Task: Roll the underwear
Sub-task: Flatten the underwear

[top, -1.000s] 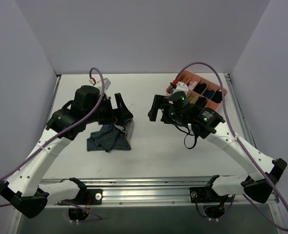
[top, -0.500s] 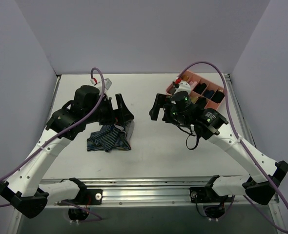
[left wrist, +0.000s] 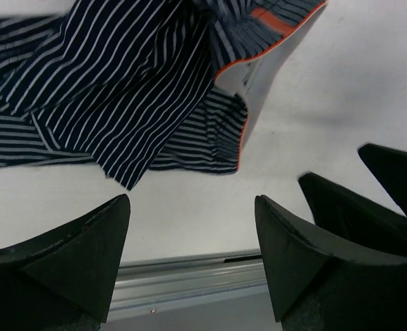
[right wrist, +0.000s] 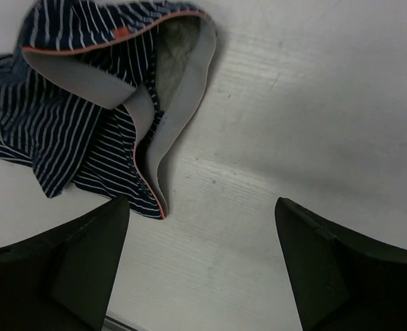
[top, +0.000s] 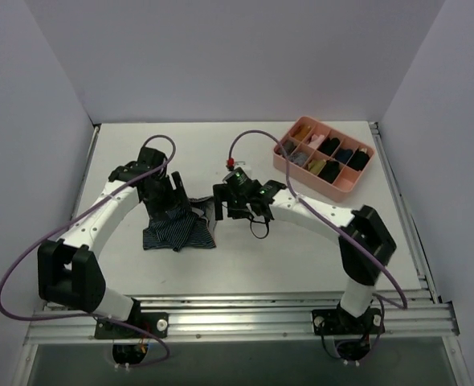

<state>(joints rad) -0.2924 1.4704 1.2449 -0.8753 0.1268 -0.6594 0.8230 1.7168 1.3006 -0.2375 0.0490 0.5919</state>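
White bench [top: 301,249] beneath my left claw [left wrist: 192,200] and right claw [right wrist: 202,201], both spread wide, empty; underwear [top: 179,232] crumpled nearby.

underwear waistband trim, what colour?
Orange-red piping along a grey waistband, on the navy pinstriped underwear. Clearest in the right wrist view.

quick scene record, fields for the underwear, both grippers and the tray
underwear: crumpled on the table, not rolled
waistband: on the side facing the right arm
left gripper: open, close over the underwear, holding nothing
right gripper: open, beside the waistband, holding nothing
tray: far right of the table, dark bundles inside, apart from both arms
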